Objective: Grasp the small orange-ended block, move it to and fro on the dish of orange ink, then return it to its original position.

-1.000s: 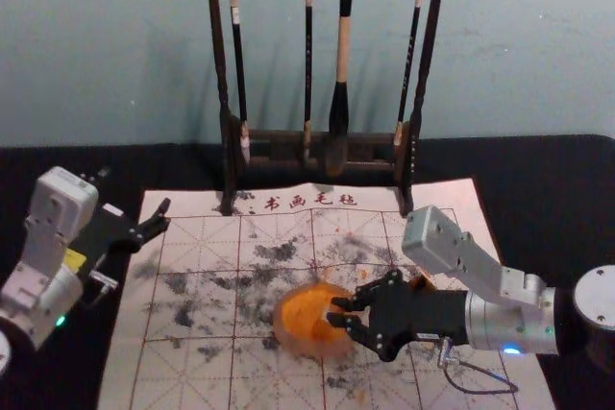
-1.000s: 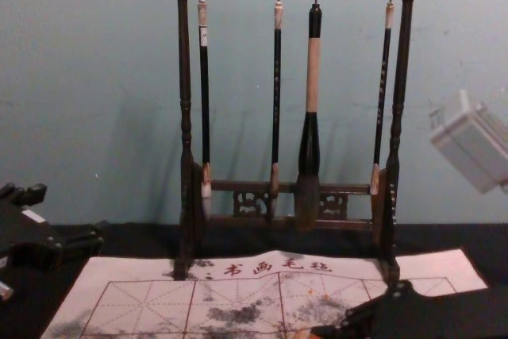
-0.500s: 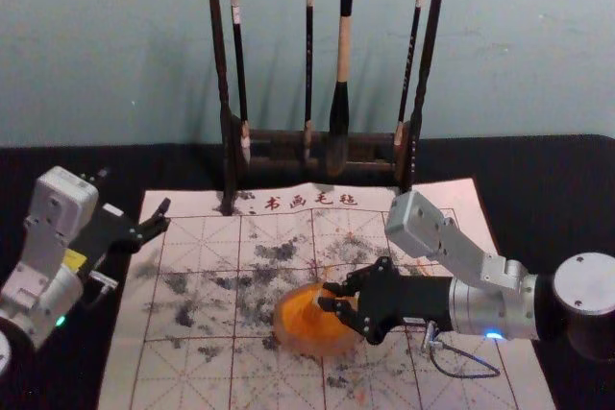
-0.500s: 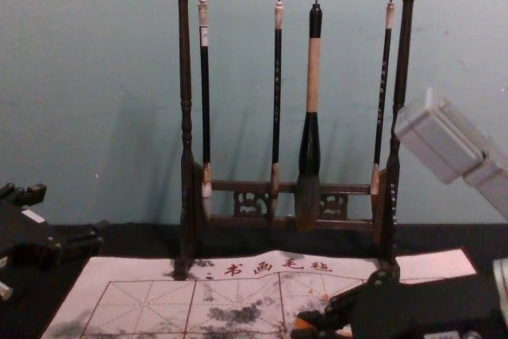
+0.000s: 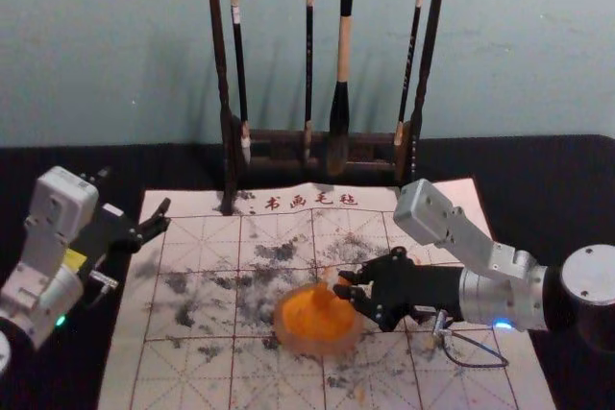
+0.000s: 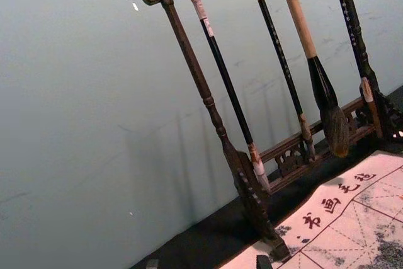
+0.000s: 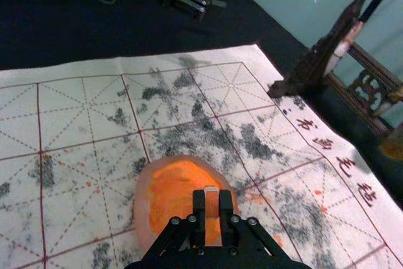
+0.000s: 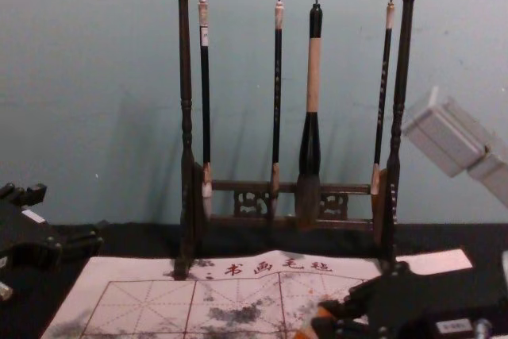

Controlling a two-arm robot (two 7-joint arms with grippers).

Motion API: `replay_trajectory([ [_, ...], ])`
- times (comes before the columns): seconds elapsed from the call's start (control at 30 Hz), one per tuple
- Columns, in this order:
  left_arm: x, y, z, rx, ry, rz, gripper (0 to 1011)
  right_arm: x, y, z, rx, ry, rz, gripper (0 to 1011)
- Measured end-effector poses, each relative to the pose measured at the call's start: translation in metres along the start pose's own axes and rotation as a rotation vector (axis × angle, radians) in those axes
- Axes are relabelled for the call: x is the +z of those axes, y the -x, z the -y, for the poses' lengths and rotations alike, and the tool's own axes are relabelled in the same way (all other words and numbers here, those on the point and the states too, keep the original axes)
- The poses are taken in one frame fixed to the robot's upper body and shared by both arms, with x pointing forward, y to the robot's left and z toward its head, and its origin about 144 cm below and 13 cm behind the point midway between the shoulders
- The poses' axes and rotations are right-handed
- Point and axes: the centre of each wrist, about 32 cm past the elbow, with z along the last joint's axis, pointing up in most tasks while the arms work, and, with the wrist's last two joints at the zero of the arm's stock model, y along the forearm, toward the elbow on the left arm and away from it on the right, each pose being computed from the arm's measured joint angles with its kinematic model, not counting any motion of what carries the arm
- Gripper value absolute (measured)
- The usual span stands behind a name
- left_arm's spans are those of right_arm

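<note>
Right hand (image 5: 343, 285): extended from the right side, fingers closed on the small pale block with an orange end (image 7: 212, 209), which sits between the two fingertips. Block position: at the far edge of the round, pinkish translucent dish of orange ink (image 5: 284, 337), orange end toward the ink; contact with the ink cannot be judged from here. The dish lies on the pale felt mat with a red grid (image 5: 197, 372), dark smudges around it and a few orange flecks nearby. Left hand (image 5: 135, 190): parked at the left, near the mat's far left corner, fingers spread apart, grasping nothing. Behind the dish, a dark carved wooden rack (image 5: 228, 156) stands with its feet at the mat's far edge, four brushes hanging from it; the thickest (image 5: 341, 74) has a tan-and-black handle. Black-covered surface (image 5: 538, 180) beneath all.
</note>
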Motion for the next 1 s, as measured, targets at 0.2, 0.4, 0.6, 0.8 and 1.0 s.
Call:
replay_trajectory([
  [0.2,0.000,0.000,0.000,0.000,0.000,0.000,1001,-0.001,0.002,0.007,-0.007,0.010,0.001,100],
  [0.4,0.000,0.000,0.000,0.000,0.000,0.000,1001,-0.002,0.004,0.017,-0.012,0.018,0.000,101],
  [0.6,0.000,0.000,0.000,0.000,0.000,0.000,1001,0.000,0.009,0.028,-0.004,0.017,0.004,100],
  [0.8,0.000,0.000,0.000,0.000,0.000,0.000,1001,0.002,0.013,0.033,0.008,0.006,0.006,101],
  [1.0,0.000,0.000,0.000,0.000,0.000,0.000,1001,0.004,0.014,0.034,0.013,-0.005,0.006,101],
])
